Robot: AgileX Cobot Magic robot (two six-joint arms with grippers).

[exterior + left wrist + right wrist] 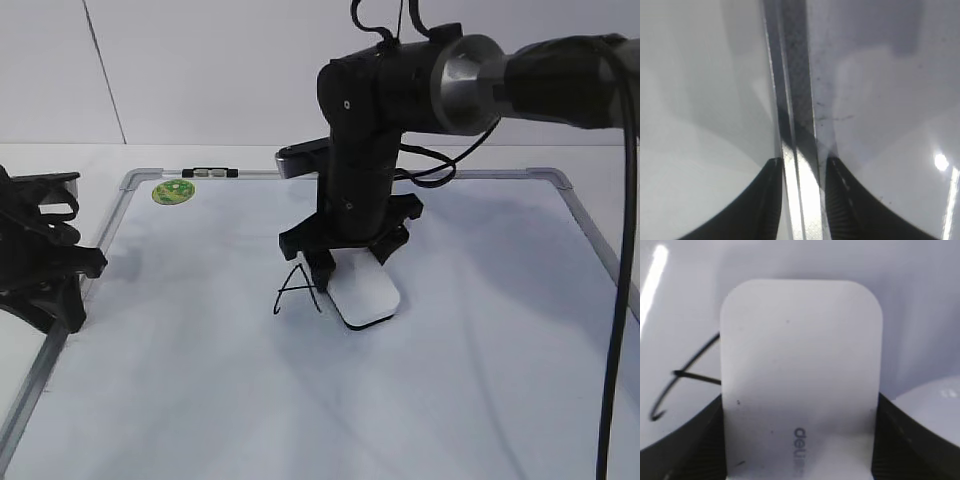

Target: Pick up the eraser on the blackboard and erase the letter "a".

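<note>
At mid-board, the right gripper (345, 268) has its fingers (685, 450) closed on the eraser (365, 295), flat on the blackboard (300, 400) beside the marker strokes (297, 288). Erasing is under way; next move likely requires wiping leftward. Left gripper (800, 172) idles, parted.

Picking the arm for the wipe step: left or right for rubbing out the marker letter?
Right. The right gripper is shut on the eraser, which sits on the blackboard touching the marker letter. The left gripper is empty at the board's left frame, away from the letter.
</note>
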